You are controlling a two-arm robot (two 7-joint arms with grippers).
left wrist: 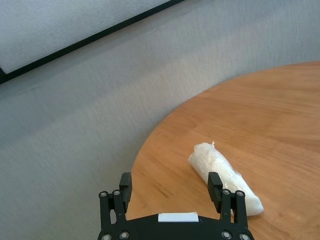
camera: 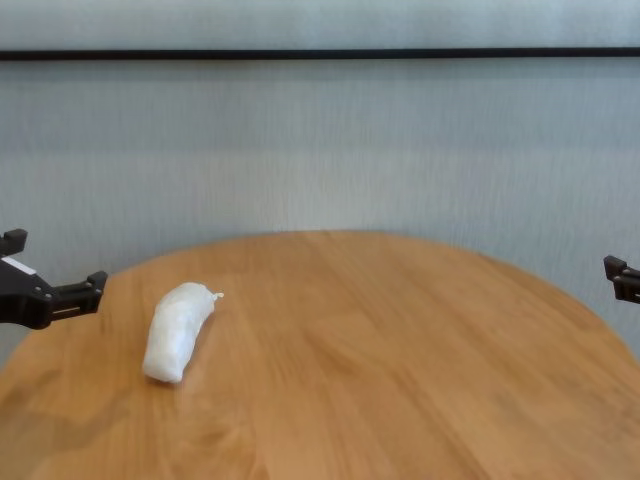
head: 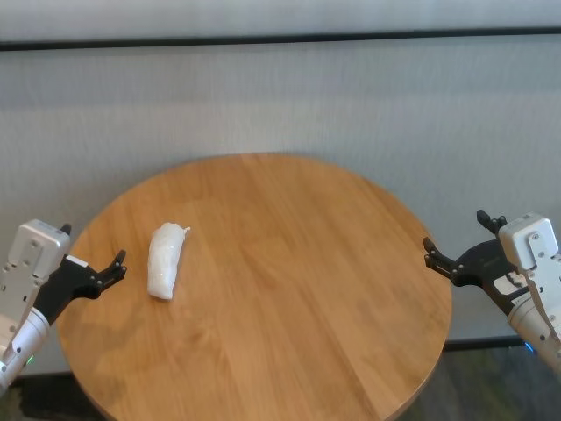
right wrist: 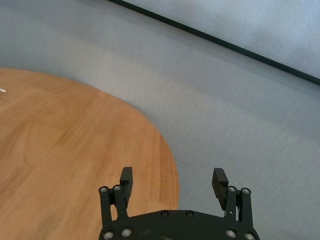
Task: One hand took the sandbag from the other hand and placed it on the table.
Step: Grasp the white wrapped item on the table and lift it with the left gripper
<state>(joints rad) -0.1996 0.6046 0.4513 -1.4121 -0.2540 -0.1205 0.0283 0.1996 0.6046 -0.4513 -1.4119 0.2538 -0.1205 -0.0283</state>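
Two grippers hang at the sides of the round wooden tabletop, one at each edge, and neither holds anything. Nearest on the robot's left, the left gripper sits at the tabletop's left rim with its fingers spread apart and nothing between them; a green light shows low on its wrist in the head view. Its own wrist view shows the two black fingertips standing wide, one over the rim and the other in front of the sandbag.

On the opposite side, the right gripper hovers just off the right rim, its fingers likewise parted and empty, with a blue glow low on its wrist. In the chest view only a tip of it shows at the picture's edge.

Farther in, the sandbag lies flat on the left part of the tabletop, near the left gripper but not touching it. The white pouch is slightly curved, lying lengthwise from near to far, with its small tied tip at the far end.

Beyond the tabletop rises a pale grey wall crossed by a dark horizontal strip.
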